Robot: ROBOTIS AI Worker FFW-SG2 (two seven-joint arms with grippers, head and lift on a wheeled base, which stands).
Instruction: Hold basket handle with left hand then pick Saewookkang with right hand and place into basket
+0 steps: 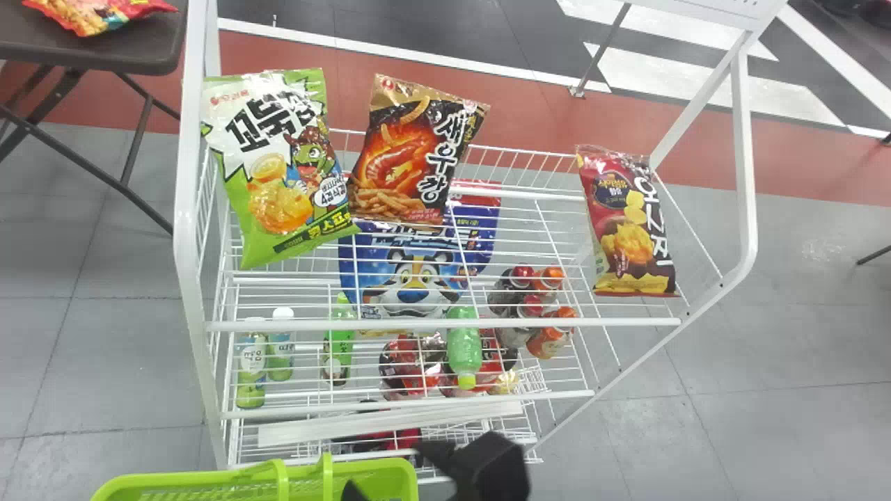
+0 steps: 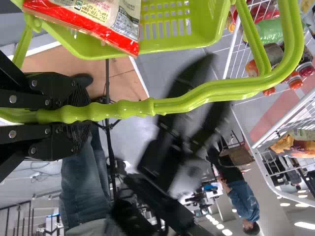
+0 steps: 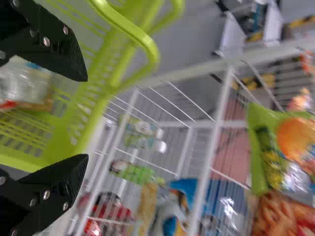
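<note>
Currently clamping basket handle [image 2: 197, 101] between left jaws | holding right jaws apart over basket [image 1: 188, 479] | apparently near snack packet [image 2: 98, 15]

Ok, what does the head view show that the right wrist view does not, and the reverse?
Head view: the red-and-brown foil bag at the rack's right end.

Right wrist view: the red-and-beige snack packet lying inside the lime-green plastic basket.

Both: that basket, the white wire rack, the green-and-white bag, the black-and-orange Saewookkang bag, the blue tiger bag and the black right pincer.
</note>
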